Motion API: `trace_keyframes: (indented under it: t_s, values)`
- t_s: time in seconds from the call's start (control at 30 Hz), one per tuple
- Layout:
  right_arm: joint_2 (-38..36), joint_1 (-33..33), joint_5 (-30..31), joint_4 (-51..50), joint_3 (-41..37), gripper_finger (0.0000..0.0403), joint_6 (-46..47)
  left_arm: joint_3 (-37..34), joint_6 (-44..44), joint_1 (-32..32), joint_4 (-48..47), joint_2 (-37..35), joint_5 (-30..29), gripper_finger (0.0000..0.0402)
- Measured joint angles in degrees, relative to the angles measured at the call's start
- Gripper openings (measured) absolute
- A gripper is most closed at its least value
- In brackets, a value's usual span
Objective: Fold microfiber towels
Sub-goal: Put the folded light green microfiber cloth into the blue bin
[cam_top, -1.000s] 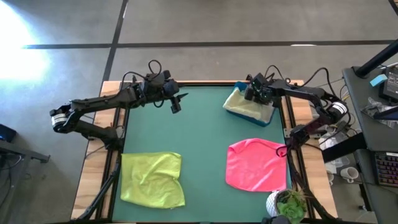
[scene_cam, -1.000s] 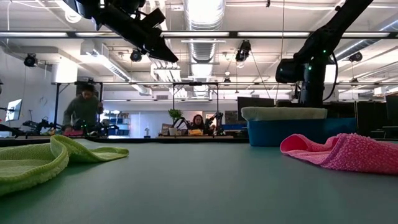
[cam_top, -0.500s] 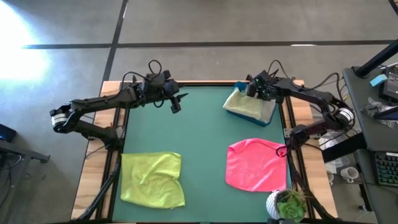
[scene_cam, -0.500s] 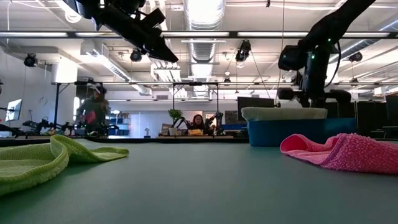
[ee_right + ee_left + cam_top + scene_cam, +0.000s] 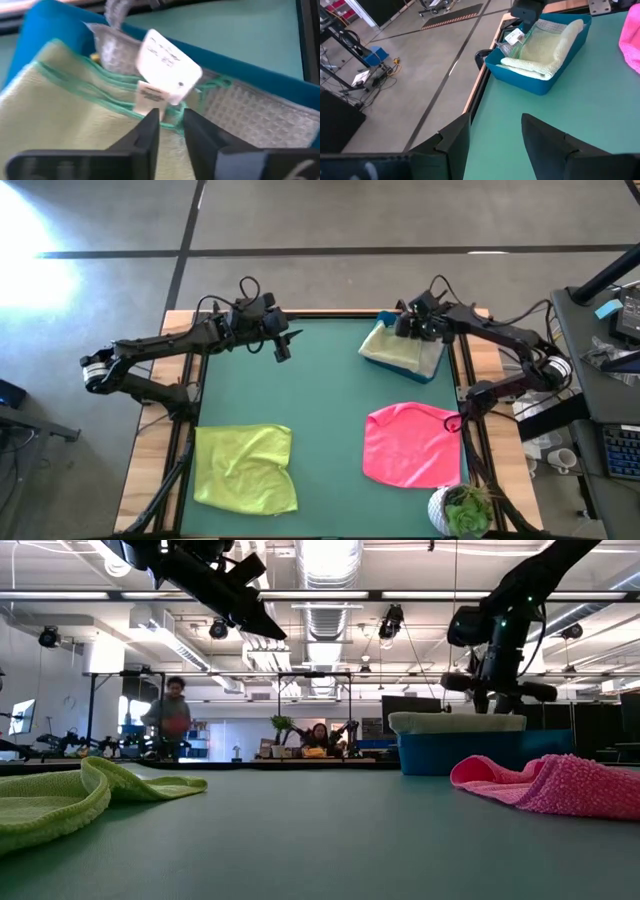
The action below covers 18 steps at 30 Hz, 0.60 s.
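A blue bin (image 5: pixel 432 368) stands at the table's far right and holds a folded pale green towel (image 5: pixel 395 345) on top of a light grey one (image 5: pixel 250 110). A white tag (image 5: pixel 167 62) lies on them. My right gripper (image 5: pixel 171 117) hovers just above the pale green towel, pointing steeply down, its fingers a narrow gap apart with nothing between them. A lime green towel (image 5: pixel 245 468) lies rumpled at the near left and a hot pink towel (image 5: pixel 412 445) at the near right. My left gripper (image 5: pixel 283 348) waits open, high over the far left.
The middle of the green mat (image 5: pixel 330 390) is free. A potted plant (image 5: pixel 462 508) stands at the near right corner. Wooden rails (image 5: pixel 168 420) border the mat. A person (image 5: pixel 172 720) walks in the room beyond the table.
My right gripper has risen a little out of the bin and rolled slightly. It now stands above the folded towels, which stay where they were. My left arm has kept still.
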Motion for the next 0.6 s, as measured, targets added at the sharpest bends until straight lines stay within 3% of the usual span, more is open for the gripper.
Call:
trace_keyframes:
  t_s: [0.27, 0.4, 0.6]
  values:
    - [-0.06, 2.39, -5.58, -0.91, 7.05, 0.0148, -1.20, -0.01, -0.01, 0.00, -0.05, 0.00, 0.00, 0.0162]
    - [0.85, 6.30, -6.35, -0.62, 8.42, 0.0152, -1.17, 0.00, -0.01, -0.01, -0.17, 0.00, 0.00, 0.0162]
    - [5.23, 11.96, -12.11, -0.80, 7.58, 0.0139, -0.64, -0.01, -0.01, -0.01, -0.13, -0.02, 0.00, 0.0162]
